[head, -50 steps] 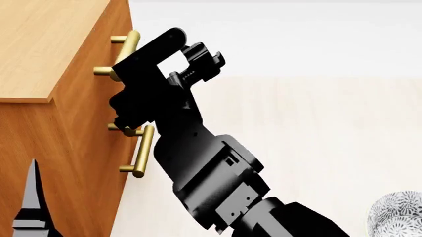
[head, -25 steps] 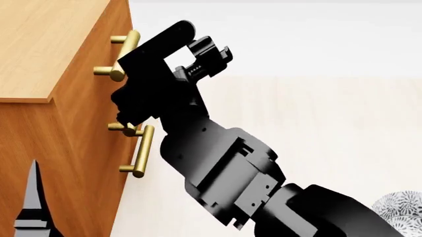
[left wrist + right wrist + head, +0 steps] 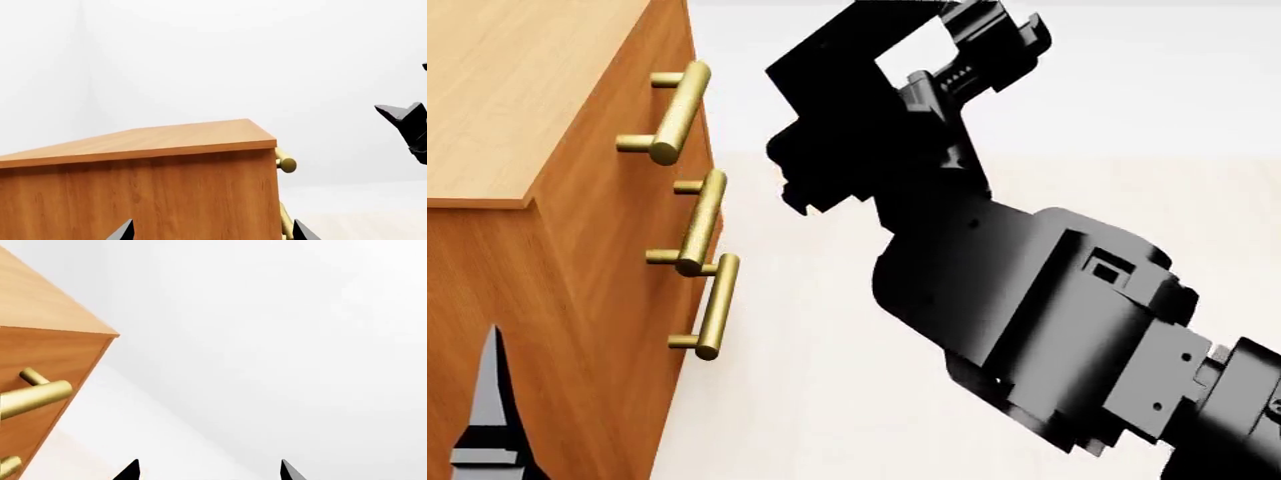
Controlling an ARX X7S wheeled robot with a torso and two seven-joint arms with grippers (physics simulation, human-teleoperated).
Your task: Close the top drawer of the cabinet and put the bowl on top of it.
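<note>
The orange-brown cabinet (image 3: 574,300) fills the left of the head view, its lighter flat top (image 3: 507,90) in the corner. The top drawer (image 3: 675,60) looks flush with the two drawer fronts below, and its brass handle (image 3: 678,112) is free. My right arm (image 3: 1028,290) rises through the middle, its hand well right of the handles and touching nothing. The right gripper (image 3: 208,471) is open on empty white background, the cabinet corner (image 3: 40,365) to one side. The left gripper (image 3: 212,232) is open in front of the cabinet's side wall (image 3: 147,200). The bowl is hidden.
Pale floor (image 3: 787,400) lies right of the cabinet. One left fingertip (image 3: 487,420) shows at the lower left of the head view against the cabinet side. A black piece of the right arm (image 3: 408,125) pokes into the left wrist view.
My right arm has lifted up and swung right, away from the drawer handles, and now covers the lower-right corner where the bowl showed. The left gripper has not moved.
</note>
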